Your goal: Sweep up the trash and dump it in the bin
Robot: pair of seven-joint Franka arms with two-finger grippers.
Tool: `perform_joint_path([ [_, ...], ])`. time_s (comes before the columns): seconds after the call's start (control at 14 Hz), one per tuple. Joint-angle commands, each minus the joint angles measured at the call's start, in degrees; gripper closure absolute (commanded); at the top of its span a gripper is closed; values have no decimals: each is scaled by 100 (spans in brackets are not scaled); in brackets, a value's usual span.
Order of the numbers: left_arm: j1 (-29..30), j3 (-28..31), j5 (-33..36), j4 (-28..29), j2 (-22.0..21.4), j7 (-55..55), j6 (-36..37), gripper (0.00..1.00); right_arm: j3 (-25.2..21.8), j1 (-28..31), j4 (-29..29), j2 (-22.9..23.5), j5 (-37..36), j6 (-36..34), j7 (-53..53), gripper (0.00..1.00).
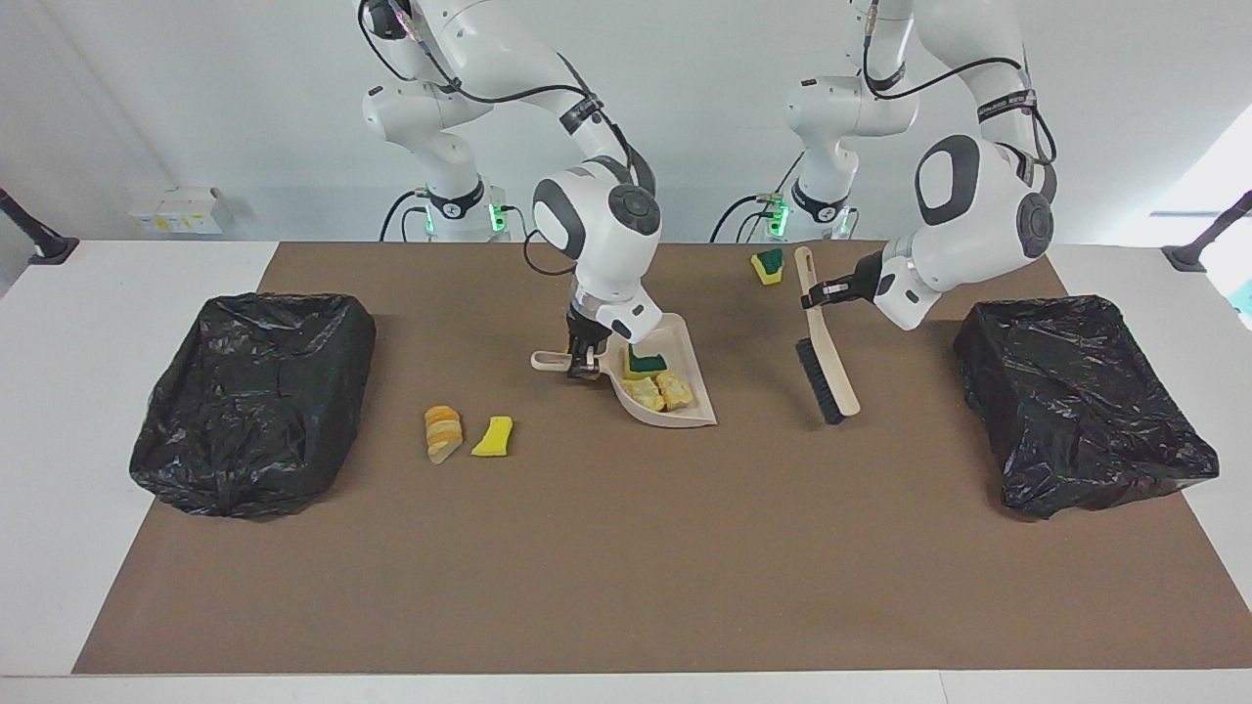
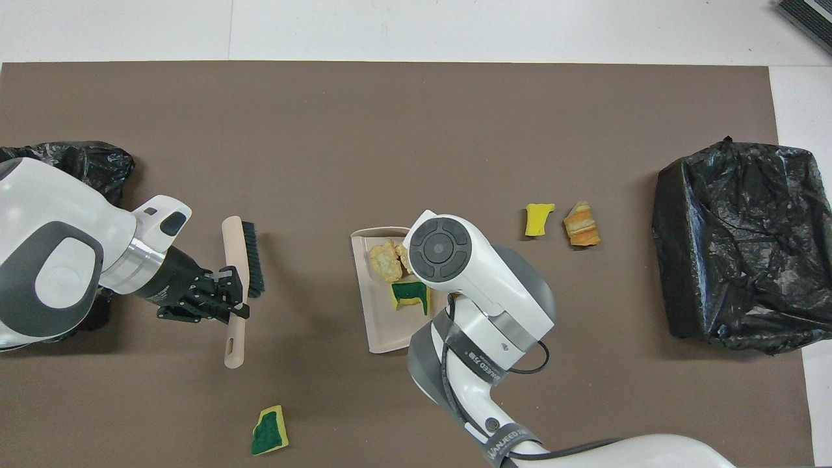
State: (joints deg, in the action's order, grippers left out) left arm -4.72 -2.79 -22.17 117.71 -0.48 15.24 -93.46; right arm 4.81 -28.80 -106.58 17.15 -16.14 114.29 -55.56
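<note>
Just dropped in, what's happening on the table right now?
The right gripper is shut on the handle of the beige dustpan, which rests mid-table with a few scraps in it. The left gripper is shut on the brush, held toward the left arm's end of the table. Three scraps lie loose: a green-faced sponge bit near the robots, plus a yellow piece and an orange-brown chunk toward the right arm's black-bagged bin. Nothing shows in either bin.
</note>
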Motion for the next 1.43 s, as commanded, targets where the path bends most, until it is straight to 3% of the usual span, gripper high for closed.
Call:
perform_joint_path([
  [0.0, -160, -81, 826, 84, -636, 409, 546, 100, 55, 77, -144, -36, -39, 216, -52, 100],
  [0.14, -161, -81, 828, 557, -1170, 505, 663, 100, 46, 85, -144, -36, -39, 216, -52, 100],
  [0.29, -178, -107, 837, 1382, -2039, 602, 488, 100, 55, 85, -161, -36, -39, 286, -52, 100],
  [0.79, -345, -1021, 811, 3441, -4748, 2006, 425, 100, 55, 85, -170, -36, -39, 295, -16, 100],
  [1.36, -310, -978, -24, 3961, -5146, 2624, 557, 100, 46, 94, -170, -36, 49, 295, 1, 100],
])
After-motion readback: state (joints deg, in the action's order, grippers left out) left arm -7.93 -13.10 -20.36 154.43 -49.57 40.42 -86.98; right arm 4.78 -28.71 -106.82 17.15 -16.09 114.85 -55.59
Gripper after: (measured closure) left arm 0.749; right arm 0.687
